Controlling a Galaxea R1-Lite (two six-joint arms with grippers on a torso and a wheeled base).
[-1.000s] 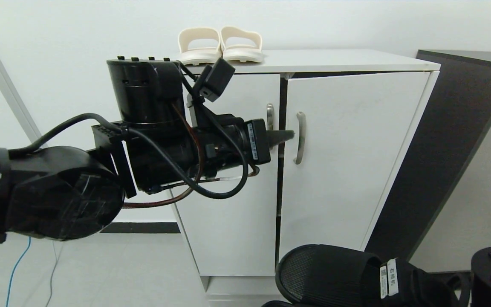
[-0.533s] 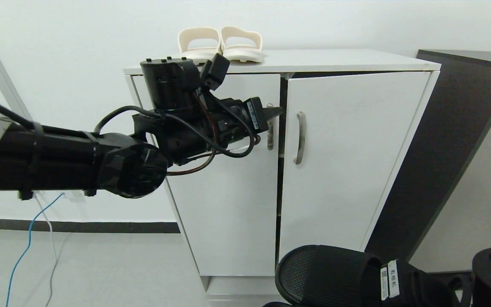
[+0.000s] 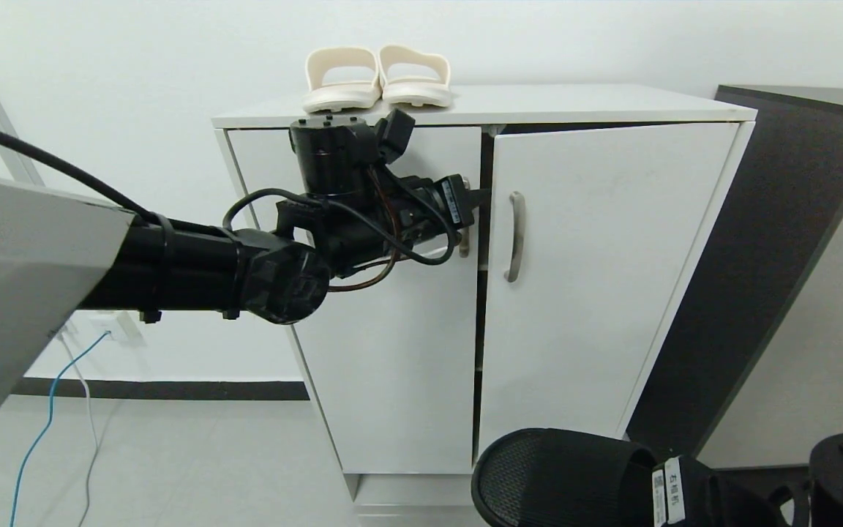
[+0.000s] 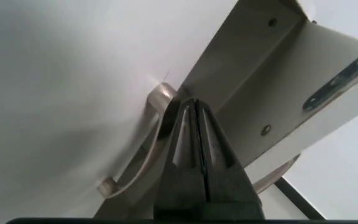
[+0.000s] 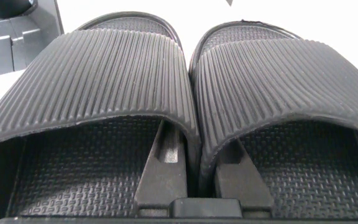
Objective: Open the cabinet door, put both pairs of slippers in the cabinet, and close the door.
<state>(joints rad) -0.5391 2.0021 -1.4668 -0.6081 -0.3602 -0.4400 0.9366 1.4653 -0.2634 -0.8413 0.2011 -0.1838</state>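
White two-door cabinet [image 3: 575, 102] is being shown upright at centre frame in the head view. A dark gap is being shown between left door [image 3: 385, 366] and right door [image 3: 597, 293], and along the right door's top edge. Left door is shut, right door is slightly ajar. A vertical metal handle is being carried by each door beside the gap: left handle [image 3: 463, 247], right handle [image 3: 514, 236]. Cream slippers [image 3: 377, 77] are being kept side by side, soles down, on the cabinet top at upper centre. Black slippers [image 3: 560, 476], ribbed straps, are being held side by side at bottom right, inner walls pinched together by right gripper [image 5: 194, 146], one finger inside each.
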